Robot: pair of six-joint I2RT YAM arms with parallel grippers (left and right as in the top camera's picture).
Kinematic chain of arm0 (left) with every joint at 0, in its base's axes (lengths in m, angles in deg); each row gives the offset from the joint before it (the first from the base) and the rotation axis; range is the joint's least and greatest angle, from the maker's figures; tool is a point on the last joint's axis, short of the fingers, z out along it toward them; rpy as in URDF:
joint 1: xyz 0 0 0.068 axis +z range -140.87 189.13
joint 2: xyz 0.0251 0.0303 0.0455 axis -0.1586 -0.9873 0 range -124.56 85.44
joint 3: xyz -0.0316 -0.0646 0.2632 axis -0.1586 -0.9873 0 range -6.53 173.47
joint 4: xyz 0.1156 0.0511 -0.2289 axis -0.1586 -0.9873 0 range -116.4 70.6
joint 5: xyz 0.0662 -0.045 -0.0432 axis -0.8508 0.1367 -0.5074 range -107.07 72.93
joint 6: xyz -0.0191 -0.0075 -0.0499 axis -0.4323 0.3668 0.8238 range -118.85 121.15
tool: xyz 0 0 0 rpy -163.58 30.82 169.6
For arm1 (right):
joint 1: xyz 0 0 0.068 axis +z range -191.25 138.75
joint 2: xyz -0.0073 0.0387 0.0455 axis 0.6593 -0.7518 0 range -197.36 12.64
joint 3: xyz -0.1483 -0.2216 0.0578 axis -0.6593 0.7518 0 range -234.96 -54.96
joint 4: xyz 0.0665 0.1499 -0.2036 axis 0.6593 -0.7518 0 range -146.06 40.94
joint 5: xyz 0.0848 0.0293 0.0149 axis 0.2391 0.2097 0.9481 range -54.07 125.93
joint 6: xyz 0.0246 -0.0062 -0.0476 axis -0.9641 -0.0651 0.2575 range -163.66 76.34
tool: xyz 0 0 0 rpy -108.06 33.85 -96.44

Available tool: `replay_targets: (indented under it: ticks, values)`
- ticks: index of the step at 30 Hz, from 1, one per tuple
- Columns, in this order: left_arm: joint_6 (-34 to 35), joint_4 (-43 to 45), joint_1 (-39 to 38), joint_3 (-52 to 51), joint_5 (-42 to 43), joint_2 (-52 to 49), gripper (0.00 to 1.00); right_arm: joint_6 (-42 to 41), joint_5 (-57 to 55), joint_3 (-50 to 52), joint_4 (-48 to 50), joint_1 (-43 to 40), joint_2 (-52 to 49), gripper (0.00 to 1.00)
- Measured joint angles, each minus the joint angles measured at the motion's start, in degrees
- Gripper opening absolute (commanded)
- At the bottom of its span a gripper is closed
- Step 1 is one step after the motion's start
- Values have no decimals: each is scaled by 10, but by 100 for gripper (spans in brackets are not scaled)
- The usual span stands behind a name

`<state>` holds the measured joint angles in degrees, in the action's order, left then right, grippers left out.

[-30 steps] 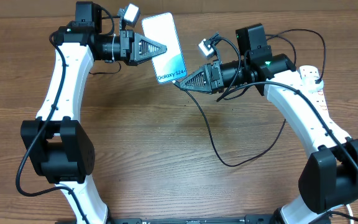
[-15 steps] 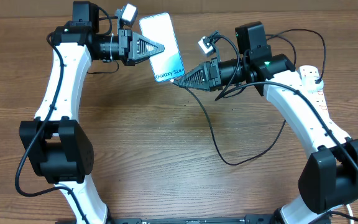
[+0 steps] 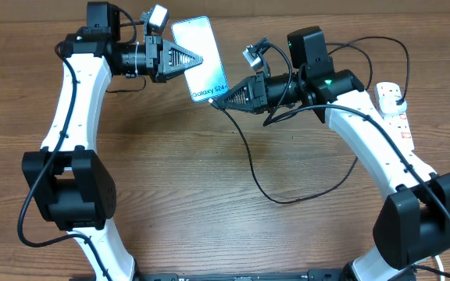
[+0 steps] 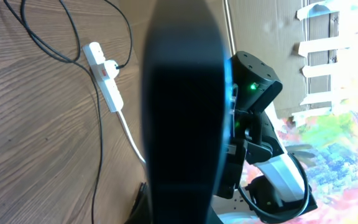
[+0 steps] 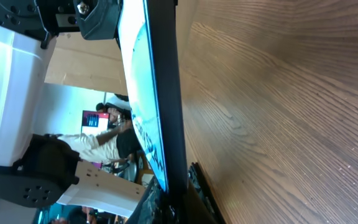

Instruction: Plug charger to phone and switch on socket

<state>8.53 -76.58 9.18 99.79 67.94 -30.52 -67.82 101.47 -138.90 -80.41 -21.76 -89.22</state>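
Above the table (image 3: 209,226), left fingers (image 3: 186,58) hold phone (image 3: 208,72), base toward charger (image 3: 245,153) in right fingers (image 3: 237,95).

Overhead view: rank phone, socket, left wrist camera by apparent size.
1. phone, held off the table, so nearer the camera.
2. socket, partly hidden by the right arm, so margin unsure.
3. left wrist camera, clearly smallest.

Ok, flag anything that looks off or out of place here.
Nothing damaged or spilled. The phone is off the table, held tilted in the left gripper, while the right gripper holds the charger tip at its bottom edge.
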Motion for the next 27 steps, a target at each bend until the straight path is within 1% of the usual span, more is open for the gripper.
replay_targets:
  ticks: [5, 7, 11, 12, 14, 16, 18, 19, 22, 23, 25, 26, 27]
  values:
    - [14, 28, 17, 0, 3, 0, 4, -9, -35, 0, 2, 13, 0, 4]
    - [26, 23, 34, 0, -32, 0, 4, -11, -60, 0, -17, 19, 0, 4]
    - [35, -9, 63, 0, -112, 0, 4, -1, -132, -1, -90, 37, 0, 4]
    - [34, -11, 69, 0, -133, 0, 4, 3, -160, 0, -112, 43, 0, 5]
    - [33, -21, 72, 0, -180, 0, 4, 4, -231, -1, -155, 57, 0, 19]
    - [31, -51, 70, 0, -268, 0, 4, 1, -321, 0, -199, 70, -2, 50]
    - [32, -73, 67, 0, -340, 0, 4, -7, -378, 0, -222, 75, -2, 66]
    - [32, -81, 66, 0, -374, 0, 4, -7, -391, 0, -226, 75, -2, 69]
    - [31, -87, 67, 0, -433, 0, 4, -5, -440, -33, -301, 76, -13, 74]
    - [32, -91, 67, 0, -452, 0, 4, -2, -462, -70, -348, 76, -27, 75]
    - [35, -95, 67, 0, -487, 0, 4, 3, -492, -139, -403, 76, -52, 75]
    - [38, -95, 67, 0, -502, 0, 4, 7, -511, -203, -458, 76, -80, 76]
    - [43, -96, 67, 0, -513, 0, 4, 9, -522, -242, -477, 76, -99, 75]
